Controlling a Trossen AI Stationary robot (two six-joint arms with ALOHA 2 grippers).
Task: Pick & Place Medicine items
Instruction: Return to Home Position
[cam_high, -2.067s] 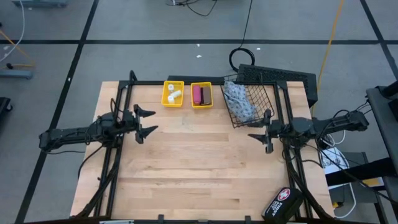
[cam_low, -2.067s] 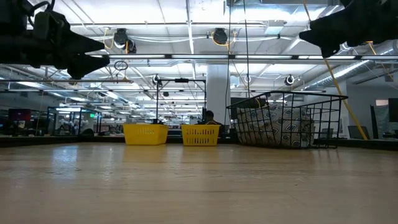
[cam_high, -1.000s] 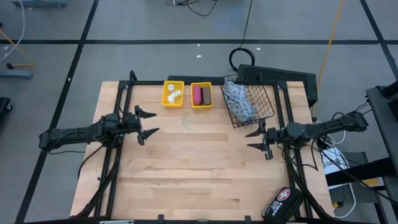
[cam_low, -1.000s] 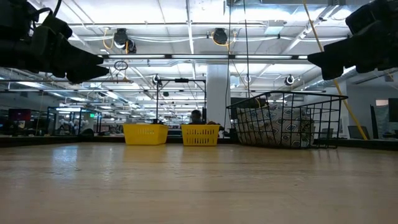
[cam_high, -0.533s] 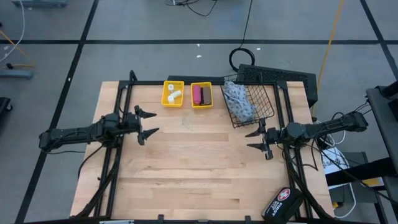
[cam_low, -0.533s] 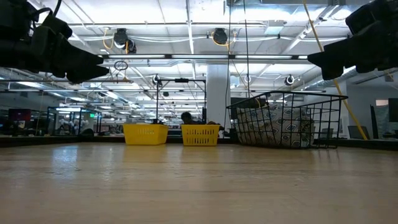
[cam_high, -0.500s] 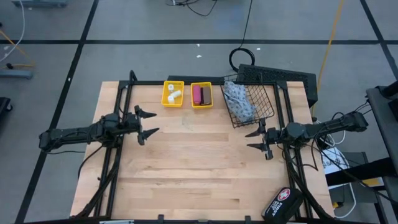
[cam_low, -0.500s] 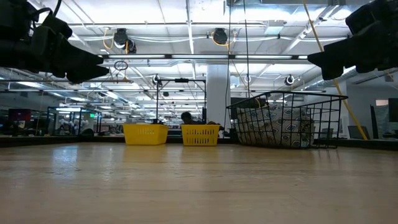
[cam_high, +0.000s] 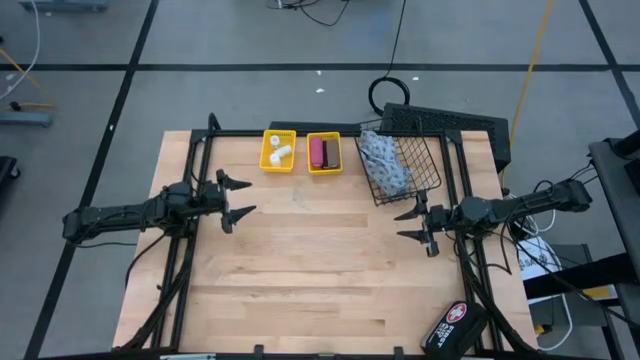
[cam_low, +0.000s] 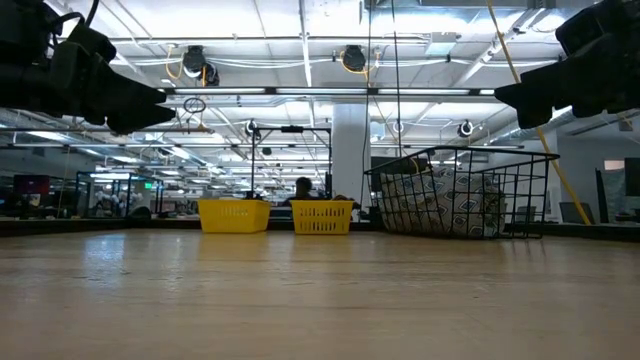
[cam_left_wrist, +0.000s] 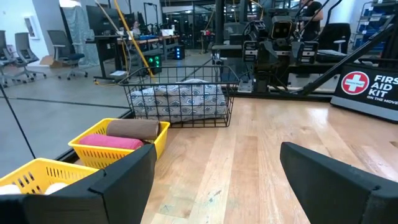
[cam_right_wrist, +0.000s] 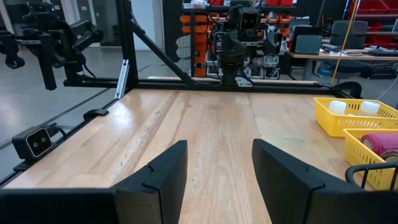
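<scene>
From above, we see the left gripper (cam_high: 243, 196) spread wide and the right gripper (cam_high: 402, 226) partly open, both empty, over the wooden table (cam_high: 300, 270). Three tiny white bottles (cam_high: 279, 152) lie in the left yellow plastic basket (cam_high: 278, 169). The magenta capsule-shaped tube (cam_high: 318, 151) lies in the right yellow plastic basket (cam_high: 324, 170). The blue-white patterned soft pouch (cam_high: 385, 163) sits in the black wire basket (cam_high: 430, 165).

At table height, we find all three baskets along the far edge.

Through the left wrist view, a brown cylindrical roll (cam_left_wrist: 132, 129) lies beside the tube.

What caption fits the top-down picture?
Left claw hovers open and right claw partly open above the table; white bottles, pink roll and patterned pouch sit in baskets.
</scene>
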